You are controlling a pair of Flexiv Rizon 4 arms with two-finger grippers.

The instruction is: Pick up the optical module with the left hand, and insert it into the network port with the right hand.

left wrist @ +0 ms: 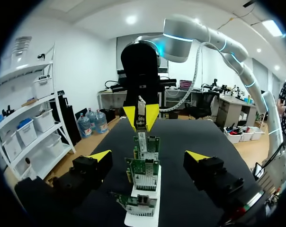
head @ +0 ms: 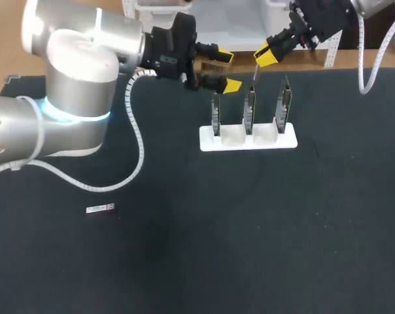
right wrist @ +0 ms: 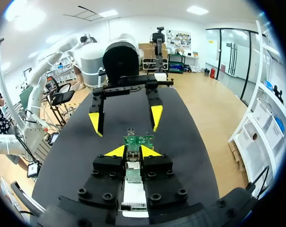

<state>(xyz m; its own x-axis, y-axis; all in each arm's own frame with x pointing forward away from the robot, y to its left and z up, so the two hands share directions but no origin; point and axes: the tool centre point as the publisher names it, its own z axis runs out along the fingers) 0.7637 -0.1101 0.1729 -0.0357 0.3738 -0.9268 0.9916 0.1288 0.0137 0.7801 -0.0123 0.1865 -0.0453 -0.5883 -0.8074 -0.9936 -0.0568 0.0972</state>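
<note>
My right gripper (head: 264, 59) hangs above the middle network card (head: 249, 108), shut on a thin silver optical module (head: 254, 74) that points down at the card. From the left wrist, that gripper (left wrist: 140, 116) and its module (left wrist: 141, 126) sit just over the far cards (left wrist: 145, 144). In the right wrist view the module (right wrist: 132, 161) is pinched between my own yellow tips (right wrist: 132, 151), over a green card (right wrist: 137, 141). My left gripper (head: 227, 70) stands open and empty, just left of the cards, facing the right one. A second module (head: 101, 209) lies on the mat at front left.
Three green network cards stand upright in a white holder (head: 210, 140) at the back middle of the black mat. My bulky left arm (head: 73, 85) covers the back left. A white cable (head: 137, 140) loops down from it over the mat.
</note>
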